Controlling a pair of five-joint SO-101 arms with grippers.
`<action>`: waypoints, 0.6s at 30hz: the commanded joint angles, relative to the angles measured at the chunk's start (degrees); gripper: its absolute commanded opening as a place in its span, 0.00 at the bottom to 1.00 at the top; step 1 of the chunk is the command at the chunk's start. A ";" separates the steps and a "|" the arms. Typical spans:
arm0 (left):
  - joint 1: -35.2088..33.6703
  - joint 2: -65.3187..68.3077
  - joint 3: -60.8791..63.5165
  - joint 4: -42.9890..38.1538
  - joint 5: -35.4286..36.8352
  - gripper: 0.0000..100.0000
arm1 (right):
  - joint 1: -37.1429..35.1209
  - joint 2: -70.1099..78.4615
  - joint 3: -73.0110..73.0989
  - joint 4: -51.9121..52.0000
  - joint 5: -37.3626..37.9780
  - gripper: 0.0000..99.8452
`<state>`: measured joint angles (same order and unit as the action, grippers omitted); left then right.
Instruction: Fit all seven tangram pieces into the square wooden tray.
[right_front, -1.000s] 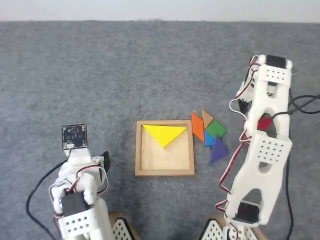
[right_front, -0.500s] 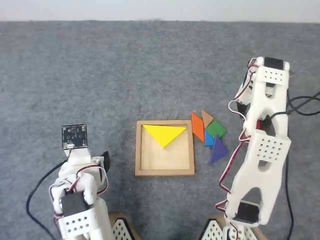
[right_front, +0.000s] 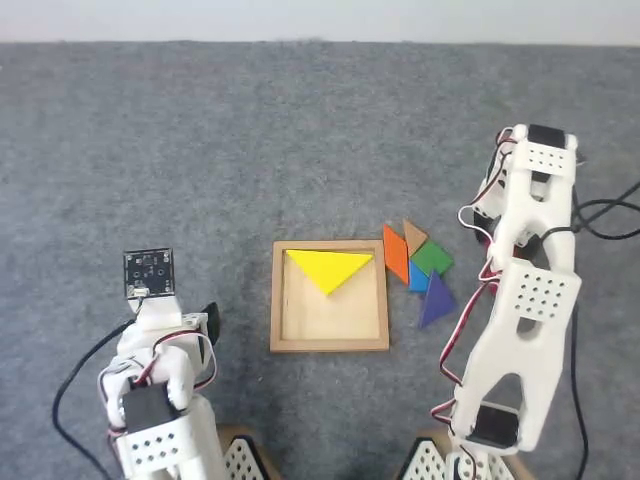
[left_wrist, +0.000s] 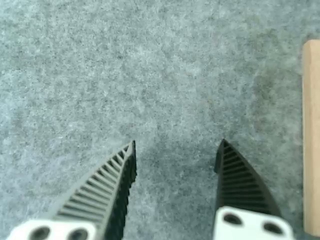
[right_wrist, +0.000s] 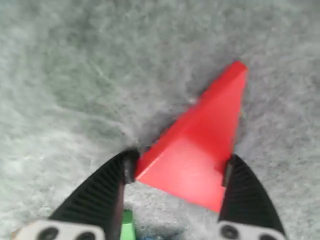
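Note:
The square wooden tray (right_front: 330, 345) lies mid-table with a yellow triangle (right_front: 328, 267) in its far half. Right of it cluster an orange parallelogram (right_front: 396, 254), a brown triangle (right_front: 413, 235), a green piece (right_front: 433, 258), a blue piece (right_front: 417, 277) and a purple triangle (right_front: 437, 300). My right arm (right_front: 528, 290) stretches over the carpet right of that cluster. In the right wrist view my right gripper (right_wrist: 177, 162) is shut on a red triangle (right_wrist: 200, 150), a finger against each side. My left gripper (left_wrist: 175, 150) stands open over bare carpet, with the tray's edge (left_wrist: 311, 135) beside it.
Grey carpet covers the whole table. The left arm (right_front: 155, 380) sits folded at the near left, well apart from the tray. A sliver of the green piece (right_wrist: 127, 225) shows by my right gripper's fingers. Open carpet spreads beyond the tray and to its left.
The right arm has shifted slightly toward the near side, and the red piece seen under it before is now hidden in the high view. The left arm has kept still.

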<state>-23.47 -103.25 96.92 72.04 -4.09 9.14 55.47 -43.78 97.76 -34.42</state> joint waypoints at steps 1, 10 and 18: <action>-0.26 -0.88 -0.48 0.26 0.53 0.24 | -0.04 -1.63 -0.88 -1.10 4.22 0.07; -0.26 -0.88 -0.48 0.26 0.53 0.24 | 1.71 -6.90 -0.79 -0.40 4.31 0.05; -0.26 -0.88 -0.48 0.26 0.53 0.24 | 2.68 -7.78 -0.79 0.31 5.45 0.04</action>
<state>-23.47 -103.25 96.92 72.04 -4.09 10.73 53.45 -43.69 97.49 -30.64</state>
